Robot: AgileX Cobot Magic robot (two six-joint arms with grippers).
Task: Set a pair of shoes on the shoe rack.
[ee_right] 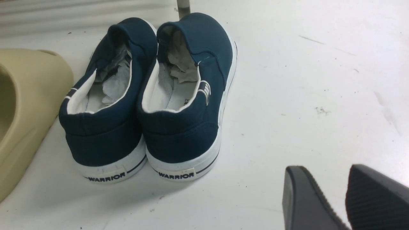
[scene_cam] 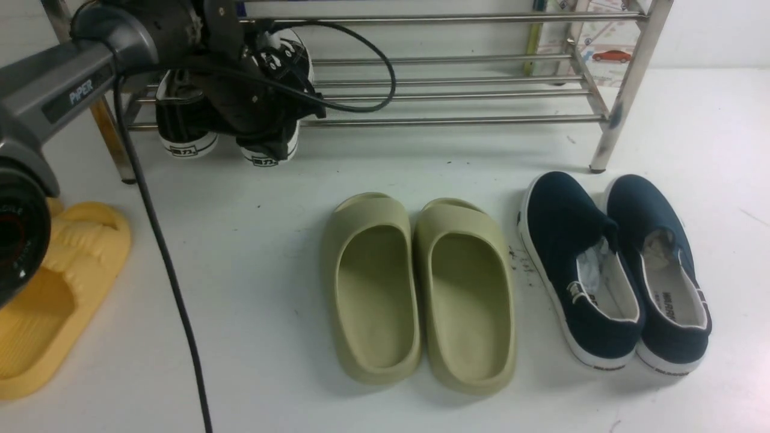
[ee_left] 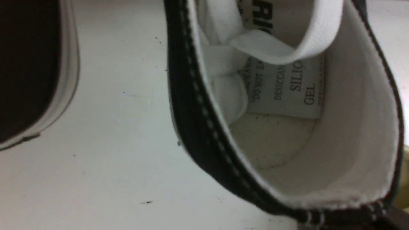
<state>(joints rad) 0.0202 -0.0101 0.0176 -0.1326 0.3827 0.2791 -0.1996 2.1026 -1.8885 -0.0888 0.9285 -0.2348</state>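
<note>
Front view: left arm's jaws [scene_cam: 264, 129], pressed together on the collar of one black sneaker [scene_cam: 274, 90], heel toward the onlooker, long axis pointing into the shoe rack [scene_cam: 457, 120]; its mate [scene_cam: 183, 123] sits just beside.

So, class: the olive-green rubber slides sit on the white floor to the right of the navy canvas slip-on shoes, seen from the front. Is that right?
Not quite. In the front view the olive-green rubber slides sit to the left of the navy canvas slip-on shoes, on the white floor.
</note>
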